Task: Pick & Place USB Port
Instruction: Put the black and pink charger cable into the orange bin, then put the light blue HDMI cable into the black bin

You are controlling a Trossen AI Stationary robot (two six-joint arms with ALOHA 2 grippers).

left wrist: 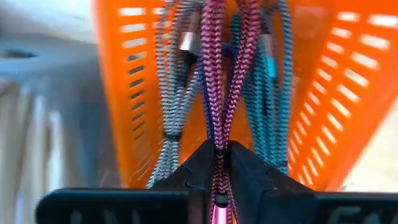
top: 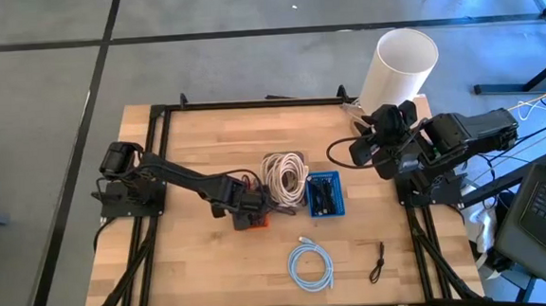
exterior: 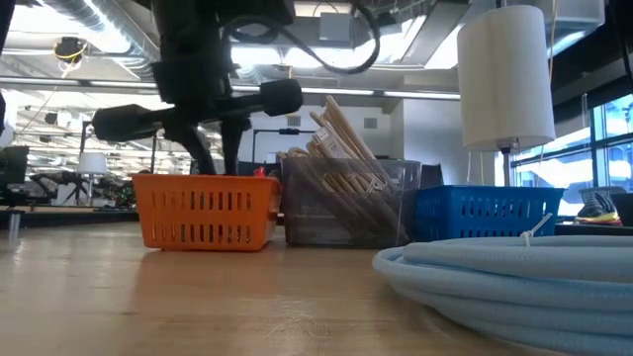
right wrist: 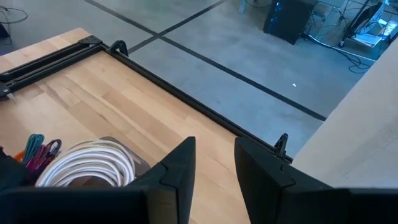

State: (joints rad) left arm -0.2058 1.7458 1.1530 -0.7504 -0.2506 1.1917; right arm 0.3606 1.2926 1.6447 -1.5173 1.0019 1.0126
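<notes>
Over the orange basket point(left wrist: 348, 93), I am pinching the pink braided cable point(left wrist: 217, 93) in my left gripper point(left wrist: 219, 163), its length running straight ahead from the fingertips.

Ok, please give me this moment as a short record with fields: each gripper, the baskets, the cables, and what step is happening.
left gripper: shut on pink braided cable, over the orange slotted plastic basket
right gripper: open, waiting at the table's right edge
orange basket contents: grey, pink and teal braided cables
clear bin: holds white coiled cable
blue slotted plastic basket: right of the clear bin
pale blue coiled cable: loose on the wooden table
step: placing a cable into the orange basket
</notes>
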